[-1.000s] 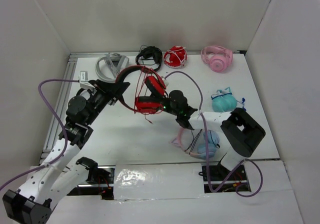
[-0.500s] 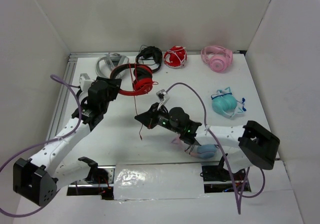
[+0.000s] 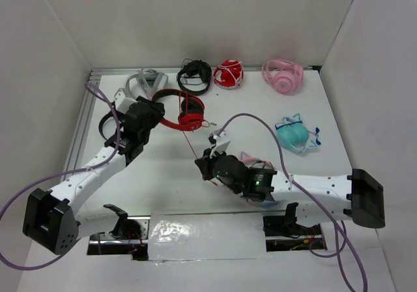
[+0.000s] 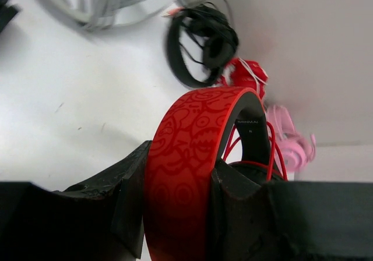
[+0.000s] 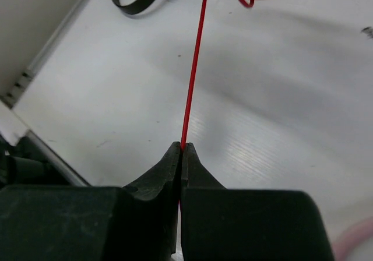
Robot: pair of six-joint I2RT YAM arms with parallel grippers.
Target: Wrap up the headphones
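Note:
The red headphones (image 3: 184, 111) hang above the table's back left, one ear cup facing forward. My left gripper (image 3: 156, 111) is shut on their patterned red headband (image 4: 189, 138), which fills the gap between both fingers (image 4: 131, 197). Red cable loops lie against the black inner band (image 4: 255, 136). A thin red cable (image 3: 193, 143) runs straight and taut from the ear cup to my right gripper (image 3: 203, 164). In the right wrist view the right gripper (image 5: 182, 150) is shut on that cable (image 5: 194, 69) at its fingertips, well above the white table.
Along the back edge lie grey headphones (image 3: 144, 83), black headphones (image 3: 194, 74), a red bundle with white cord (image 3: 228, 74) and pink headphones (image 3: 283, 76). A teal bundle (image 3: 292, 134) sits at the right. A pink and blue bundle (image 3: 263, 191) lies under the right arm.
My right gripper pulled away from the headphones toward the near edge, drawing the cable out straight. The left gripper shifted the headphones back and slightly left.

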